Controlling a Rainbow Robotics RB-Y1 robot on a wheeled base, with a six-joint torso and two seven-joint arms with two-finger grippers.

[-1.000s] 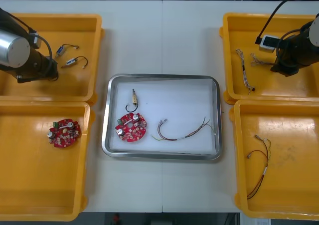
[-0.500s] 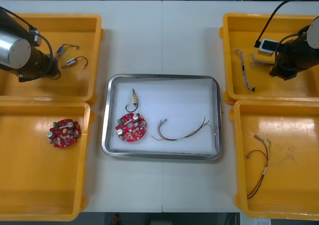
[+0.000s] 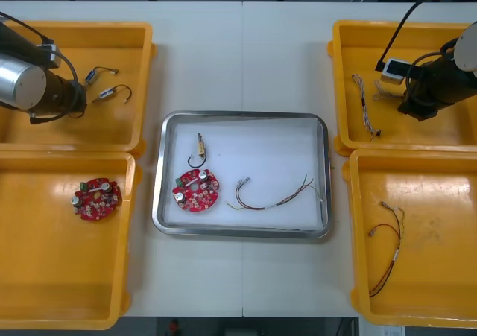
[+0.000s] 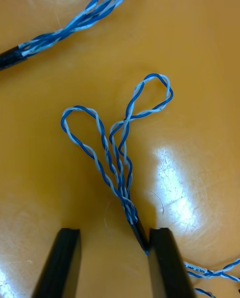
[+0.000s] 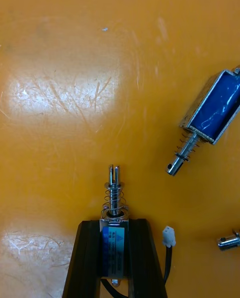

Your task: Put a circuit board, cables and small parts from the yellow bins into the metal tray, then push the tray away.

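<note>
**Left jaws clamped on a sprung part, right jaws apart over a twisted cable**

The left gripper (image 5: 114, 225) is in the far left bin (image 3: 82, 27). Its black fingers (image 5: 87, 250) are clamped on a small metal part (image 5: 114, 203), a boxy body with a blue label. A coil spring and a slotted pin stand out past the fingertips. Near it on the glossy, scratched bin floor lies a second part (image 5: 210, 106), blue-faced in a metal frame, with its own spring and pin. A white plug (image 5: 169, 236) on a black lead lies just beside one finger.

The right gripper (image 4: 114, 235) is in the far right bin (image 3: 358, 26), jaws apart. A twisted blue and white cable (image 4: 120, 143), folded into two loops, lies between the fingers, its dark sleeved end just beside one of them.

The tray (image 3: 238, 115) has a shiny rim and is white inside. It holds a round red board (image 3: 196, 190), a hooked-lead part (image 3: 200, 146) and a thin red and yellow cable (image 3: 276, 196). A spare board (image 3: 95, 198) lies in the near left bin (image 3: 52, 269).
</note>
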